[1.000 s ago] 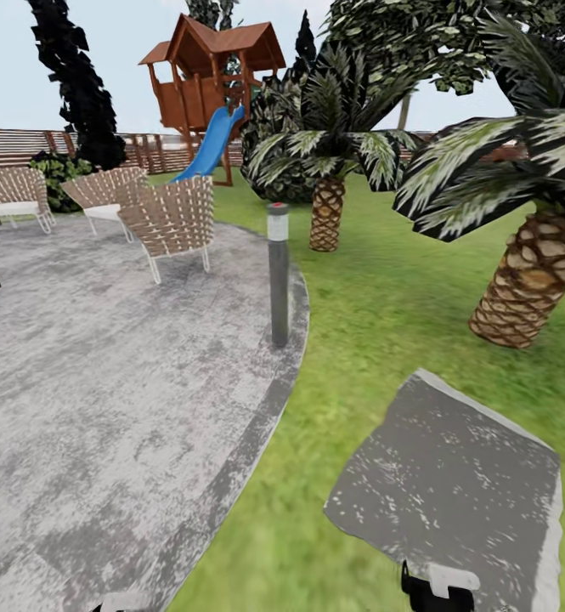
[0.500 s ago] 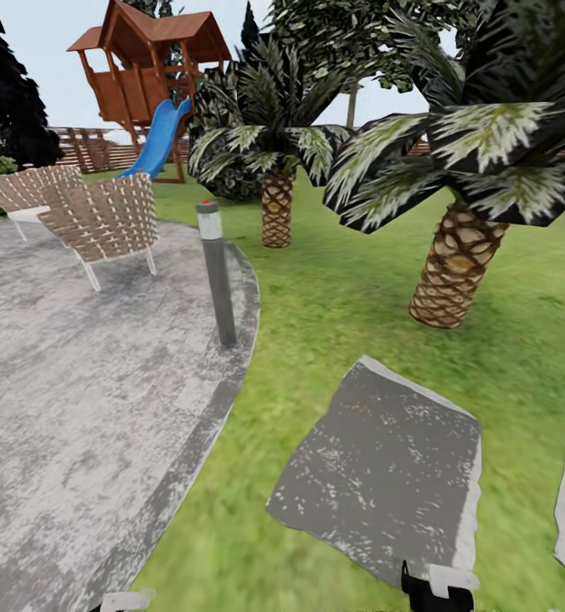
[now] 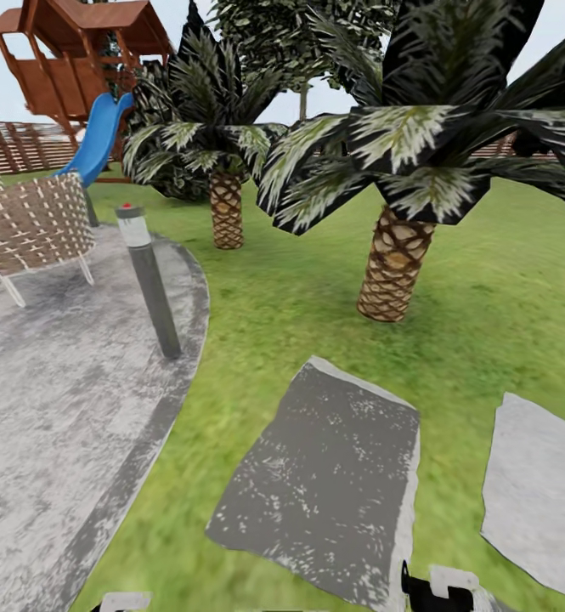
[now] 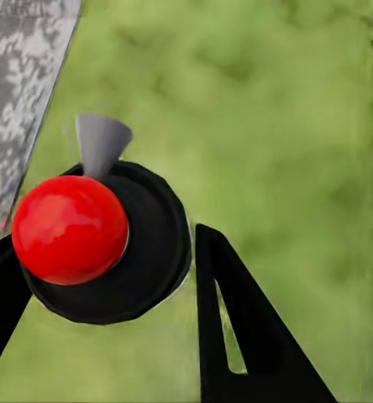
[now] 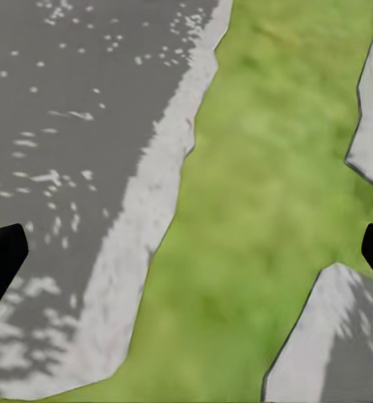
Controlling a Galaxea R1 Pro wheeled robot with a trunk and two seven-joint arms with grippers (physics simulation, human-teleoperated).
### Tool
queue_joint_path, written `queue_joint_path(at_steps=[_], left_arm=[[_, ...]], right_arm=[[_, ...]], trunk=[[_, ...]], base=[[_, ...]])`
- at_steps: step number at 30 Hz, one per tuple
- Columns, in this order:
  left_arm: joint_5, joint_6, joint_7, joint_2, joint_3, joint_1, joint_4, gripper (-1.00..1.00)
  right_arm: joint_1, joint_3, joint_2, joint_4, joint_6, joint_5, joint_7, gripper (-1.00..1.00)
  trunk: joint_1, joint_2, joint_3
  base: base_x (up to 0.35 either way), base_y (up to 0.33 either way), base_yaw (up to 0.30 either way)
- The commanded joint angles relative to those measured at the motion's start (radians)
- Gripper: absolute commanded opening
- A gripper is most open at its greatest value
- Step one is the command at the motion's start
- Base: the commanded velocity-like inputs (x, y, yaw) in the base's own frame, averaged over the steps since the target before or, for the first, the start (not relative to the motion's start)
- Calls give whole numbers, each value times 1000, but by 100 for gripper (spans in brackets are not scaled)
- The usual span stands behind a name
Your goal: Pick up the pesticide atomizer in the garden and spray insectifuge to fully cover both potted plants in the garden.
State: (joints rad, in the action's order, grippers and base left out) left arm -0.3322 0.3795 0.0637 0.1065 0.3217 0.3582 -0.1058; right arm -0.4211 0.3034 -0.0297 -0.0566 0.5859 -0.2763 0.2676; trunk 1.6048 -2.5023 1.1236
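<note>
Two palms point(image 3: 392, 255) on lawn; left tool point(image 4: 111, 277) apparently grips atomizer point(image 4: 94, 239).

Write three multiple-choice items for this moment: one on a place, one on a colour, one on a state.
1. Where does the bollard light stand?
A. At the edge of the paved patio
B. On a stepping stone
C. Against a palm trunk

2. What colour is the slide?
A. Red
B. Blue
C. Yellow

3. How is the right tool?
A. Shut on a sprayer
B. Shut on nothing
C. Open, holding nothing

Answers:
1 A: the post rises from the patio's darker rim, next to the grass.
2 B: the chute under the wooden playhouse is blue.
3 C: in the right wrist view the fingertips sit far apart, with bare stone and grass between them.
</note>
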Motion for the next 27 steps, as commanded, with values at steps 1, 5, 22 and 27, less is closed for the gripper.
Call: queue_joint_path(at_steps=[1, 5, 22, 27], left_arm=[[-11, 4, 9, 0, 4, 1, 1, -100], [-11, 4, 9, -1, 4, 1, 1, -100], [-7, 4, 12, 1, 5, 0, -2, -100], [-4, 2, 14, 1, 7, 0, -3, -100]], right_arm=[[-1, 5, 0, 1, 2, -11, 5, 100], [-1, 5, 0, 1, 2, -11, 5, 100], [-1, 5, 0, 1, 2, -11, 5, 100], [-1, 5, -1, 1, 2, -11, 5, 100]], trunk=[[0, 0, 2], [0, 0, 4], [0, 0, 16], [0, 0, 19]], base=[[199, -284, -279], [204, -283, -278], [21, -236, -278], [-2, -3, -278]])
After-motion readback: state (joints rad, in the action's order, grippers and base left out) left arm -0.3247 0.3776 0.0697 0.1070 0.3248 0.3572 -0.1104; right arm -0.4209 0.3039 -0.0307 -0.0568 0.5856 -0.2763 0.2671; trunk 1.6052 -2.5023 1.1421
